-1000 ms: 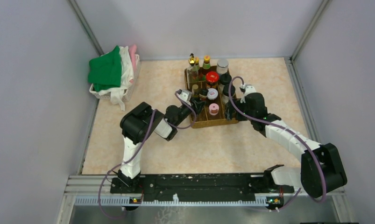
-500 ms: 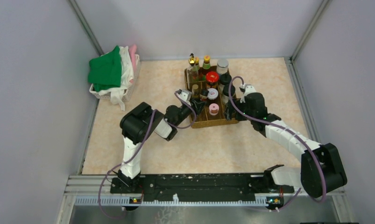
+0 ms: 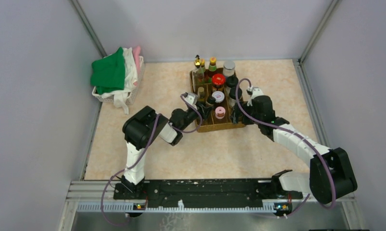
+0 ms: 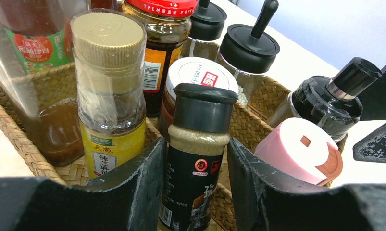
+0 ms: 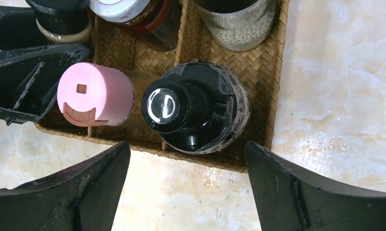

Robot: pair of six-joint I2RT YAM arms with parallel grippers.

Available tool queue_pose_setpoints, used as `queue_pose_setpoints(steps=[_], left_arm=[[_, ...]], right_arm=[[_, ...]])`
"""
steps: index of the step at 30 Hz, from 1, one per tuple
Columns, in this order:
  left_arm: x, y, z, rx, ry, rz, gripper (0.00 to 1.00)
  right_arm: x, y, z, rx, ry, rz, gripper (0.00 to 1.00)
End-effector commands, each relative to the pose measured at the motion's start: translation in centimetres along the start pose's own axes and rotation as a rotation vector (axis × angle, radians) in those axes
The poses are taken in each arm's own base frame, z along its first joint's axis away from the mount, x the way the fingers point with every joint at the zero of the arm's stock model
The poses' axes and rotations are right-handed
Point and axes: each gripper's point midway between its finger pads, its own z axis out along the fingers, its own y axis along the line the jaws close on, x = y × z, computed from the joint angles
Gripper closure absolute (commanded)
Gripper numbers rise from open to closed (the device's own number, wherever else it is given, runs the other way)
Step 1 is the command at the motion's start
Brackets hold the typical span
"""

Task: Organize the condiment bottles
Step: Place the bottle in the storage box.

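Observation:
The condiment bottles stand packed in a brown woven tray (image 3: 219,126). They include a red-capped jar (image 3: 218,79), a pink-capped jar (image 3: 220,112) and a tall gold-topped bottle (image 3: 197,62). My left gripper (image 3: 205,107) reaches in from the tray's left side. In the left wrist view it (image 4: 195,144) is opening around a black-capped spice bottle (image 4: 198,125), between a yellow oil bottle (image 4: 109,86) and the pink-capped jar (image 4: 299,151). My right gripper (image 3: 237,114) hangs open over the tray's near right corner. In the right wrist view it (image 5: 187,147) is wide open, just short of a black-topped dark bottle (image 5: 193,110).
A white basket of folded cloths (image 3: 115,74) sits at the far left of the table. Grey walls enclose the table on three sides. The tray's right rim (image 5: 275,72) borders bare marbled tabletop (image 5: 335,96).
The left arm has shifted very slightly at the tray's left side. The black-capped spice bottle has shifted slightly toward the tray's front. The right arm and the other bottles have not visibly moved.

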Motion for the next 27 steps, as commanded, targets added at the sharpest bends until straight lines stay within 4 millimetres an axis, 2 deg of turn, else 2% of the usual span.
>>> queue_pose_setpoints(steps=[1, 12, 17, 21, 27], left_arm=[[1.6, -1.1, -0.6, 0.024, 0.067, -0.045, 0.44], [1.6, -1.2, -0.7, 0.025, 0.082, -0.037, 0.44], [1.9, -1.1, -1.3, 0.016, 0.095, -0.042, 0.43], [1.0, -1.3, -1.9, 0.016, 0.071, -0.039, 0.43], [1.2, -1.3, -2.8, 0.008, 0.088, -0.034, 0.46]], right_arm=[[-1.5, 0.6, -0.2, -0.031, -0.050, 0.004, 0.12], [-1.6, 0.8, 0.3, -0.045, -0.055, 0.003, 0.12], [-1.6, 1.0, 0.3, -0.051, -0.056, 0.005, 0.12], [-1.4, 1.0, 0.3, -0.054, -0.053, 0.008, 0.12], [-1.3, 1.3, 0.1, -0.064, -0.054, 0.011, 0.11]])
